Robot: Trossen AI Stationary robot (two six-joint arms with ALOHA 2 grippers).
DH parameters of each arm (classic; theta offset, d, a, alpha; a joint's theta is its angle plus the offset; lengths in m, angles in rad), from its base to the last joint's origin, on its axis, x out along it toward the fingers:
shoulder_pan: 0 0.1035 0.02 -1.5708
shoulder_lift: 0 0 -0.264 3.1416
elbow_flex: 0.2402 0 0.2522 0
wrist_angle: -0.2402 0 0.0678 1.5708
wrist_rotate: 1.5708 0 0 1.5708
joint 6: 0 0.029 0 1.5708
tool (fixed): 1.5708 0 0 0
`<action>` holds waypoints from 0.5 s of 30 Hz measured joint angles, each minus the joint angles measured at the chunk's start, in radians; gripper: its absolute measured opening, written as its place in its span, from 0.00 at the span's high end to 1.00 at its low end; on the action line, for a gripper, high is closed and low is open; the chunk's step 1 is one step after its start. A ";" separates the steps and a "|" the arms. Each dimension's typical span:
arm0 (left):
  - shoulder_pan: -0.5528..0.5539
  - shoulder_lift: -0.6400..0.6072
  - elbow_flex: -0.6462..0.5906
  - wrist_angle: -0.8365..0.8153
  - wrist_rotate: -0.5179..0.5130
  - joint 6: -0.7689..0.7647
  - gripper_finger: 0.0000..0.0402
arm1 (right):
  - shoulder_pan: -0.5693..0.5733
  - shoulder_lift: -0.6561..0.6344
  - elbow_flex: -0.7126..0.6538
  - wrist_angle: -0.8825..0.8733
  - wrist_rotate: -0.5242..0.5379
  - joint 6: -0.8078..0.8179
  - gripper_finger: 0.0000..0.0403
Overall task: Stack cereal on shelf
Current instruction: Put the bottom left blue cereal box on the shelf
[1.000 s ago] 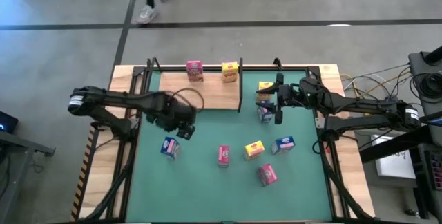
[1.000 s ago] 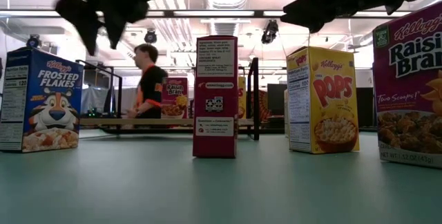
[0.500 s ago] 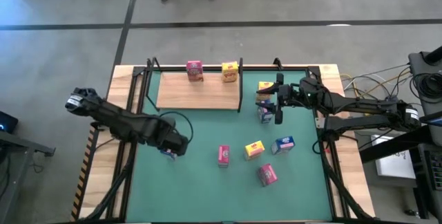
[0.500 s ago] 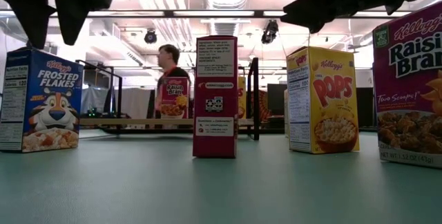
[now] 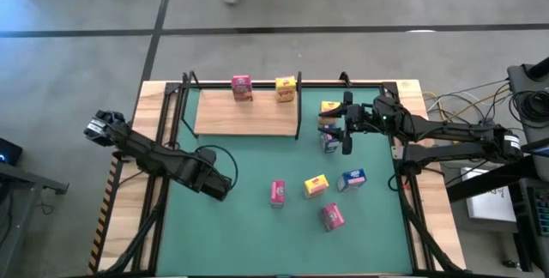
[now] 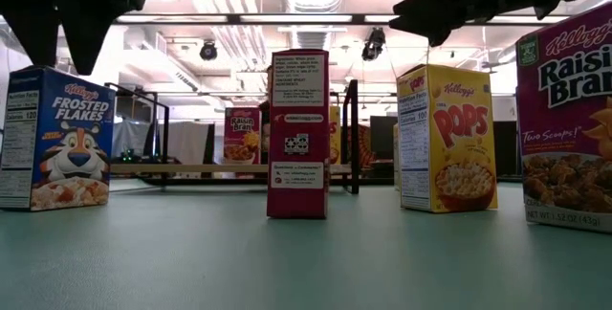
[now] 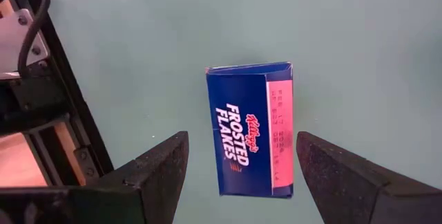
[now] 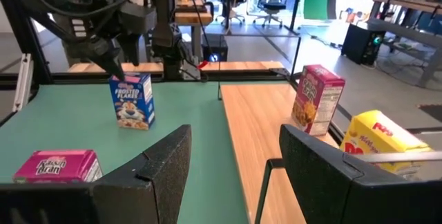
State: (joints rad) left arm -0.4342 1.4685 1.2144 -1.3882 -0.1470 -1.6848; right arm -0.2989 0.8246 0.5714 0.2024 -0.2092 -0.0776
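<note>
Since a second ago the left hand has dropped over the blue Frosted Flakes box on the bench, fingers spread astride it, ungripped, presumably to carry it to the shelf, while the right hand waits released.

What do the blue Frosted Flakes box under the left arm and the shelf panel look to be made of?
The small blue Frosted Flakes box: printed cardboard by the look, with crisp folded edges and a slightly glossy face. The flat rectangular light-wood shelf panel: pale wood or wood laminate, faint grain showing, matte; which of the two cannot be told. Its thin posts look like black metal.
</note>
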 joint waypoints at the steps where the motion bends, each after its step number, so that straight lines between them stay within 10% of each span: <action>1: -0.001 0.001 0.000 0.002 0.000 0.000 0.37 | 0.000 0.000 0.000 -0.009 0.000 0.000 0.48; 15: -0.001 0.001 -0.003 0.029 0.003 0.000 0.37 | 0.000 -0.006 0.000 -0.027 0.000 -0.009 0.48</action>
State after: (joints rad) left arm -0.4355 1.4693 1.2114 -1.3595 -0.1436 -1.6852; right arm -0.2989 0.8181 0.5716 0.1756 -0.2091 -0.0862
